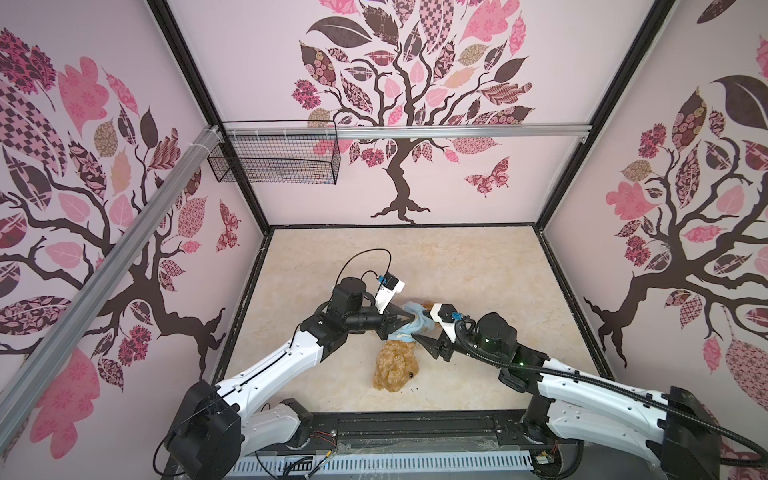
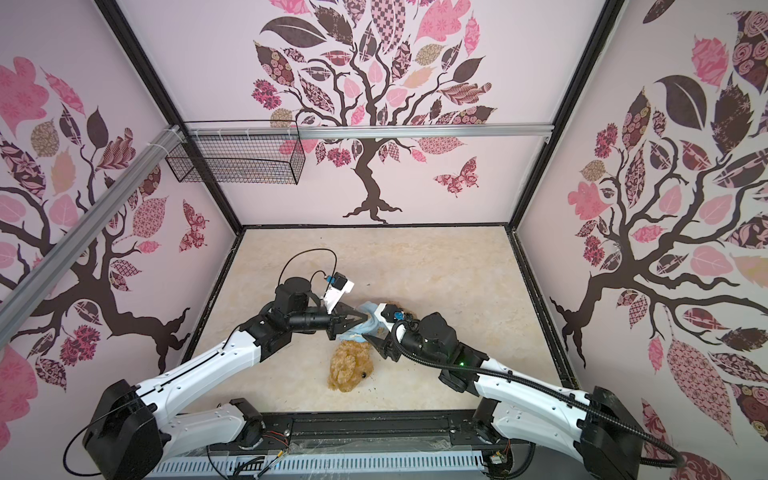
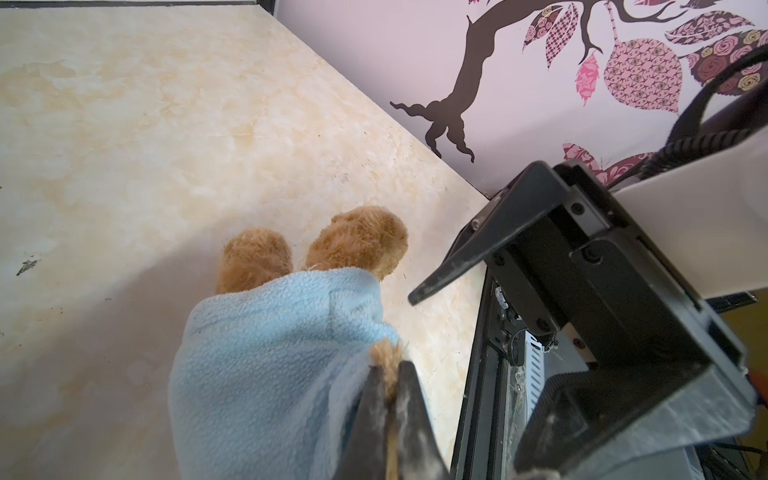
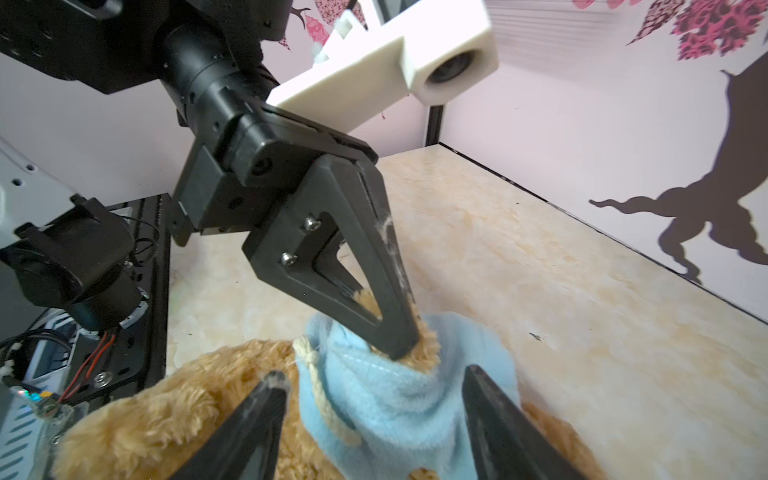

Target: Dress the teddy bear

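Note:
The teddy bear (image 1: 392, 368) lies on the table with its head toward the front edge, golden-brown and shaggy. A light blue fleece shirt (image 1: 409, 308) is bunched round its body. In the left wrist view its two feet (image 3: 357, 241) stick out past the shirt (image 3: 270, 365). My left gripper (image 1: 409, 319) (image 3: 388, 365) is shut on a tuft of the bear's fur poking out of a shirt opening. My right gripper (image 4: 374, 376) (image 1: 424, 330) is open, one finger on each side of the bunched blue sleeve (image 4: 395, 407), with the bear's fur (image 4: 145, 415) beside it.
A black wire basket (image 1: 274, 158) hangs on the back wall at the left, under an aluminium rail (image 1: 457, 132). Patterned walls enclose the beige table (image 1: 457, 270) on three sides. A black frame bar (image 1: 415, 428) runs along the front edge.

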Motion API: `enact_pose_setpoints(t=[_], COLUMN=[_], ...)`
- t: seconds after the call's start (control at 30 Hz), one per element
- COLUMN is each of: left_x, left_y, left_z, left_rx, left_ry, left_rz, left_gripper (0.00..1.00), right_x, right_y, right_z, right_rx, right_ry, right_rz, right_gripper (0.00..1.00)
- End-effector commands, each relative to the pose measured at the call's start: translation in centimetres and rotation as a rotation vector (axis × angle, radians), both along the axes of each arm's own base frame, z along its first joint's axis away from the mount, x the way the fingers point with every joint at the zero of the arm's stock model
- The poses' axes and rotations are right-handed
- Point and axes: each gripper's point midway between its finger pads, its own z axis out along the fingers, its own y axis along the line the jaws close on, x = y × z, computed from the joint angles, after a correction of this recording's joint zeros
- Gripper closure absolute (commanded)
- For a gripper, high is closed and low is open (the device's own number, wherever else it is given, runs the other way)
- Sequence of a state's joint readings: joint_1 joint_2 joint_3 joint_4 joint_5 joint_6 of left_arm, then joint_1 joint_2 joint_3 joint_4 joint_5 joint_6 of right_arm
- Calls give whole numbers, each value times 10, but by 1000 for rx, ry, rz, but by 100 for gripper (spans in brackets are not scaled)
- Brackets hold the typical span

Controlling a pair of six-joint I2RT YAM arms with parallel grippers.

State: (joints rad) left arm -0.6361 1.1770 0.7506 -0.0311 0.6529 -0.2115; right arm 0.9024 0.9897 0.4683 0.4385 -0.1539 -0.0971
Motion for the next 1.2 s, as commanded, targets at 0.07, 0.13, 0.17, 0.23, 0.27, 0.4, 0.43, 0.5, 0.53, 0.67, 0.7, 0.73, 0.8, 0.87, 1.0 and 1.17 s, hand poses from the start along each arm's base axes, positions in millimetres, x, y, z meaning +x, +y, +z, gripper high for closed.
enact_pose_setpoints(t=[0.07,0.13,0.17,0.23,0.27,0.4,0.43,0.5,0.53,0.67,0.7,0.73,0.8,0.87,1.0,1.17], left_x=[-7,-8,-9,-11,-13,-22,-24,-27,-28,-30,-30,-30,-29,-26,-20,-12], left_y=[-3,-3,-4,-5,-6,-10,-11,-12,-12,-14,-14,-14,-13,-12,-7,-2], left_z=[7,8,9,10,11,26,33,52,59,88,92,97,100,100,86,51], left_rx=[-27,-30,-31,-34,-38,-90,-115,-179,-201,-295,-310,-322,-335,-341,-332,-214], left_ry=[-40,-43,-44,-45,-47,-60,-57,-56,-56,-65,-62,-64,-61,-58,-33,-26], left_rz=[-31,-37,-40,-51,-61,-96,-103,-113,-115,-122,-125,-127,-122,-115,-84,-33], left_gripper=[100,100,100,100,100,100,100,100,100,100,100,100,100,100,100,100], right_x=[9,16,17,18,18,26,28,29,27,21,19,19,17,17,18,11], right_y=[14,15,16,19,21,20,17,7,2,-9,-11,-12,-14,-16,-13,-3], right_z=[14,10,7,3,0,-34,-45,-73,-86,-122,-128,-134,-144,-149,-145,-112], right_rx=[74,67,65,69,73,20,0,-48,-65,-115,-127,-138,-162,-176,-176,-104], right_ry=[7,25,33,47,56,120,135,169,187,248,258,267,283,286,269,212], right_rz=[-5,-31,-36,-32,-28,-77,-98,-139,-154,-176,-177,-179,-183,-188,-180,-93], right_gripper=[37,39,40,42,44,55,56,57,57,59,59,59,56,54,52,53])
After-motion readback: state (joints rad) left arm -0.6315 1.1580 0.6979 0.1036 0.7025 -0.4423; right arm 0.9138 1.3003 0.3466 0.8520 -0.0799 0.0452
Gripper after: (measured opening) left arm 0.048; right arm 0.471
